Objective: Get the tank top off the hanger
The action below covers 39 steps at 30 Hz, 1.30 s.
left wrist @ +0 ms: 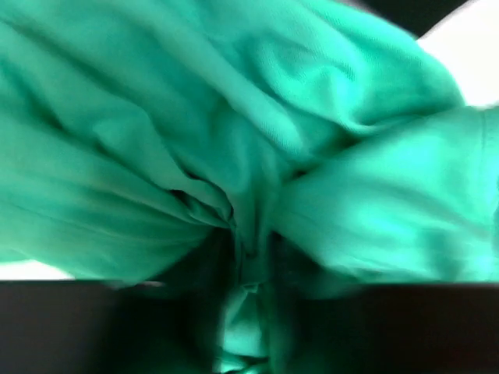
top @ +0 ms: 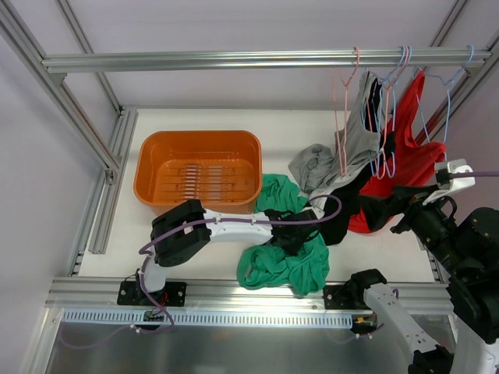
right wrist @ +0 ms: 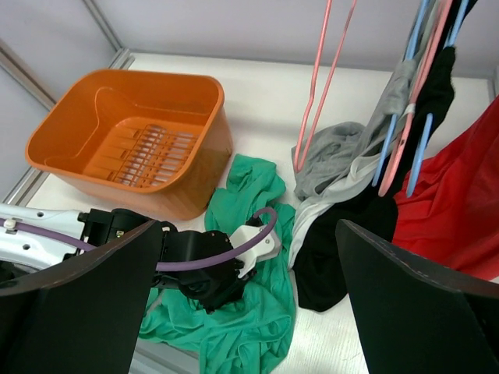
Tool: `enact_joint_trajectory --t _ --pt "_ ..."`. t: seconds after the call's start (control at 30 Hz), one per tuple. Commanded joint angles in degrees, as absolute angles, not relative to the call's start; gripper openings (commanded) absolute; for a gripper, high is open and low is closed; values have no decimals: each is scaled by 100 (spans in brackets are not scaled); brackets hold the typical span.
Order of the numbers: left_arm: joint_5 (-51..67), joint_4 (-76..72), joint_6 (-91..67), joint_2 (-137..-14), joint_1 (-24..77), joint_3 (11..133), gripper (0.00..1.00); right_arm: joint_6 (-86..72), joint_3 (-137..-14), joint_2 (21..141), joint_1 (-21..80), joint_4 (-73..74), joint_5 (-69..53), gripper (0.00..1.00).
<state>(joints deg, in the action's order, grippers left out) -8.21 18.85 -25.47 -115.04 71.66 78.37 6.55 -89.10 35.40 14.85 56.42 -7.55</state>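
Observation:
A green tank top [top: 288, 269] lies crumpled on the white table, off any hanger. My left gripper [top: 292, 234] is pressed down into it. In the left wrist view a fold of the green tank top [left wrist: 351, 195] is pinched between the dark fingers of the left gripper [left wrist: 249, 257]. A bare pink hanger [top: 343, 117] hangs on the rail. My right gripper [top: 390, 210] hovers open in front of the hanging clothes. In the right wrist view the right gripper [right wrist: 249, 296] holds nothing and looks down on the green tank top [right wrist: 257, 343].
An orange basket [top: 148, 167] stands at the back left. Grey, white and black garments [top: 351, 167] and a red garment [top: 409, 167] hang from pink and blue hangers [top: 392, 117] on the metal rail [top: 234, 60] at the right.

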Motion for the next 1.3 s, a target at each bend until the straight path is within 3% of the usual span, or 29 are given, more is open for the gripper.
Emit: enact_joint_trajectory --t 0.0,0.03,0.17,0.43,0.83,0.97,1.07,1.27 --pt "-387 2215 -2812 -11857 7453 7498 6 800 -8640 3384 1459 5327 -1072 99" --pt "-326 2224 -2830 -11709 7497 7436 0 843 -8570 3366 1459 5317 -1081 99" --pt "-535 2363 -2795 -10210 7725 7146 0 914 -8517 3349 1459 5317 -993 99" --pt "-2677 3251 -2593 -8054 7822 7654 0 861 -8244 3252 1459 5028 -774 99" --pt "-5799 3683 -670 -7645 7718 10658 0 817 -8270 3313 1459 4948 -563 99" --pt "-5687 3621 295 -8006 7289 12510 0 747 -8323 3366 1468 4940 -624 99" --pt "-5433 3630 545 -8296 6517 13138 0 712 -8332 3366 1459 4896 -642 99" --pt "-4887 3621 -278 -7867 5617 11852 0 668 -8455 3533 1468 4834 -607 100"
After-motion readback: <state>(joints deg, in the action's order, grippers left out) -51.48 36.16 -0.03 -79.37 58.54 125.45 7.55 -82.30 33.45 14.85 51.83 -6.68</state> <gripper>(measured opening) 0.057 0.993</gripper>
